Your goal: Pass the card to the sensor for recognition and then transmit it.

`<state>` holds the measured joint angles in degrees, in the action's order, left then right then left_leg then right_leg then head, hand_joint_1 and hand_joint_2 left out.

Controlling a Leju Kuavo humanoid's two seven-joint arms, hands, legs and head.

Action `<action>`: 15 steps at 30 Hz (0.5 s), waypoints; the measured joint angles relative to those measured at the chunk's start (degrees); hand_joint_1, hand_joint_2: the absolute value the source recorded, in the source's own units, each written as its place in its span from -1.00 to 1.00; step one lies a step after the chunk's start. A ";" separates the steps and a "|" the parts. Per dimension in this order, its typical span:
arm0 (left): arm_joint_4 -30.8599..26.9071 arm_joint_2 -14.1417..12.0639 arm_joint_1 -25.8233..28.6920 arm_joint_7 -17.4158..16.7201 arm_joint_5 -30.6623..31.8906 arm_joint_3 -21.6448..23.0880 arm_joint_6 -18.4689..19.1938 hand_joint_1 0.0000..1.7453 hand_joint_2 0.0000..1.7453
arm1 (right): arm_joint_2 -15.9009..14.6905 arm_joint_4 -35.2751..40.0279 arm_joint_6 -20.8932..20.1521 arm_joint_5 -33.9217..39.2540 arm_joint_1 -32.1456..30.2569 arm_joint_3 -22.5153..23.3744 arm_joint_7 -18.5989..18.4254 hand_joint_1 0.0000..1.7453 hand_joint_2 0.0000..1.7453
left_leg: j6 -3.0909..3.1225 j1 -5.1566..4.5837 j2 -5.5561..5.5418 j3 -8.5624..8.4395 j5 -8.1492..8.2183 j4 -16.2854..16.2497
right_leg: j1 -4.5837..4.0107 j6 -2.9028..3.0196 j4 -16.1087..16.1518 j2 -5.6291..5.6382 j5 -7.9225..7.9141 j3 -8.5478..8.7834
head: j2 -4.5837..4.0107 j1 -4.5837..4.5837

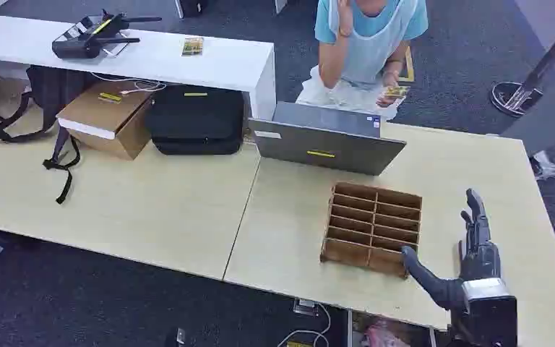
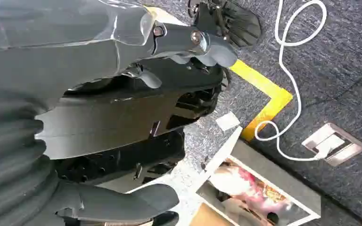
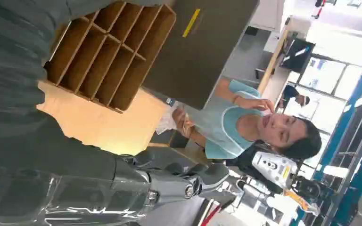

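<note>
A person [image 1: 365, 43] behind the table holds a small yellowish card [image 1: 395, 92] in one hand. The grey laptop [image 1: 325, 141] with a yellow label stands on the pale wooden table [image 1: 152, 210], in front of that person. My right hand [image 1: 470, 253] hovers over the table's near right part, fingers stretched and apart, thumb pointing at the wooden divider tray [image 1: 372, 228]; it holds nothing. In the right wrist view, the right hand [image 3: 169, 183] lies beside the tray [image 3: 108, 52] and the laptop. My left hand [image 2: 136, 117] hangs over the floor, fingers apart and empty.
A white counter [image 1: 224, 65] at the back carries a black controller [image 1: 90, 36] and another small card [image 1: 192, 45]. A cardboard box [image 1: 108, 116] and a black bag [image 1: 196, 119] sit on the table's far left. On the carpet lie a floor socket [image 2: 332, 143] and a white cable [image 2: 287, 70].
</note>
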<state>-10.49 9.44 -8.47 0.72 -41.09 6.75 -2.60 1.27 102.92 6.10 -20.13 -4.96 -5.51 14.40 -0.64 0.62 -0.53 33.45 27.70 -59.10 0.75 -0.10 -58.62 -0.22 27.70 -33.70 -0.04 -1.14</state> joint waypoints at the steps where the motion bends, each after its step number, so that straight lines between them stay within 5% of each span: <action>1: 0.00 0.00 0.00 0.02 0.00 -0.26 -0.02 -1.00 1.00 | 0.00 -0.02 0.04 -0.06 0.01 -0.02 0.00 -1.00 1.00 | 0.00 0.00 0.00 0.00 0.00 0.00 | 0.00 0.00 0.00 0.00 0.00 0.00 | 0.00 0.00; 7: 0.00 0.00 0.00 0.02 0.02 -0.90 0.00 -1.00 1.00 | 0.00 0.00 3.37 -4.93 0.14 -0.50 -0.59 -1.00 1.00 | 0.00 0.00 0.00 0.00 0.00 0.00 | 0.00 0.00 0.00 0.00 0.00 0.00 | 0.00 0.00; 11: 0.00 0.02 -0.01 0.00 0.59 -0.90 0.00 -1.00 1.00 | 0.00 -0.55 22.92 -34.28 2.00 -1.33 -6.26 -1.00 1.00 | 0.00 0.00 0.04 -0.02 0.00 0.00 | 0.00 0.01 -0.01 0.06 -0.01 0.00 | 0.00 0.00; 13: 0.00 0.15 -0.13 0.00 1.05 -0.90 -0.02 -1.00 1.00 | 0.00 -1.33 27.31 -46.58 3.51 -2.51 -8.98 -1.00 1.00 | 0.00 0.00 0.10 -0.06 0.00 0.00 | 0.00 0.01 -0.01 0.13 -0.02 0.00 | 0.00 -0.02; 15: 0.00 0.26 -0.24 0.00 1.20 -0.90 -0.07 -1.00 1.00 | 0.00 -1.97 28.28 -49.26 4.49 -3.28 -10.14 -1.00 1.00 | 0.00 0.00 0.02 -0.04 -0.01 0.00 | -0.01 0.01 -0.01 0.01 -0.01 0.01 | 0.00 0.02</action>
<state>-10.49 9.70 -8.70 0.72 -39.89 5.86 -2.67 1.27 100.96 34.38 -69.39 -0.46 -8.79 4.26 -0.64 0.62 -0.52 33.41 27.69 -59.10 0.74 -0.09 -58.63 -0.21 27.68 -33.68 -0.04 -1.11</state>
